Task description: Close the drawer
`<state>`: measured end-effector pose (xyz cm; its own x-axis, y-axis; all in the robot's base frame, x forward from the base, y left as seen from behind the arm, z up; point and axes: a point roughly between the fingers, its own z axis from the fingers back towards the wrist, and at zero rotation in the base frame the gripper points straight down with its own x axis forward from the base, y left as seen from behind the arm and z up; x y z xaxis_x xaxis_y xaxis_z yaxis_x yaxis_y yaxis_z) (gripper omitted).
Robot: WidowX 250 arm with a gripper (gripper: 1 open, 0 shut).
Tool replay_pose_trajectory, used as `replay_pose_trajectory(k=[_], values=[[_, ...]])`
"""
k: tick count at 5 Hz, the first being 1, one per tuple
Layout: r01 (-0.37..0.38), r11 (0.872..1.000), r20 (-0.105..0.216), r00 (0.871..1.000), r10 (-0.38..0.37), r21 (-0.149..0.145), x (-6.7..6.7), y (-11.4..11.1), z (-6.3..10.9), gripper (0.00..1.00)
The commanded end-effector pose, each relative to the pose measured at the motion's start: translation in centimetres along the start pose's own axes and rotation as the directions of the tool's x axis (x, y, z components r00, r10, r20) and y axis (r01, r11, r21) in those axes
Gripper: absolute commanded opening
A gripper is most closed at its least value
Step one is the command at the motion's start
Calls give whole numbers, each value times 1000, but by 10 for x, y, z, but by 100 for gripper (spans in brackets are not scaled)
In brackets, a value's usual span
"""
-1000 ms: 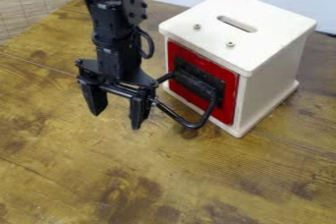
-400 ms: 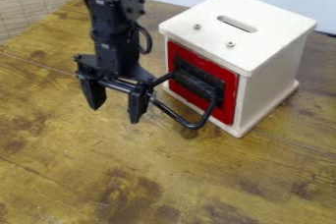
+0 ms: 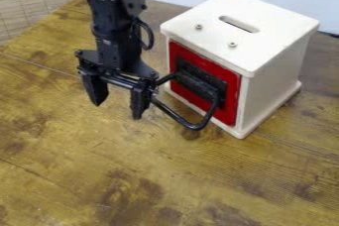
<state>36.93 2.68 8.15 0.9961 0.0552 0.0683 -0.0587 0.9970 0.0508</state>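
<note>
Wooden tabletop (image 3: pixel 79 161); white casing (image 3: pixel 252 32) atop.

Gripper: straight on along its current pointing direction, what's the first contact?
Likely the bare wooden tabletop below the gripper, left of the drawer's handle; height above it is unclear.

The casing (image 3: pixel 265 32) looks like smooth matt painted wood, the tabletop (image 3: pixel 93 161) like glossy brown wood.

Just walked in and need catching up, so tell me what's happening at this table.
A black robot arm has its gripper beside the big black handle of a red-fronted drawer. The drawer's front looks about flush with the white box, so it appears shut or nearly so.
</note>
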Motion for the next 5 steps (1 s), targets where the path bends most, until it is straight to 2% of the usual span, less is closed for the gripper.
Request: replay_pose_trajectory(k=[1, 5], values=[[-19, 1000, 72, 997, 18, 13, 10, 9, 19, 100], [-27, 999, 85, 996, 24, 26, 5, 10, 13, 100]])
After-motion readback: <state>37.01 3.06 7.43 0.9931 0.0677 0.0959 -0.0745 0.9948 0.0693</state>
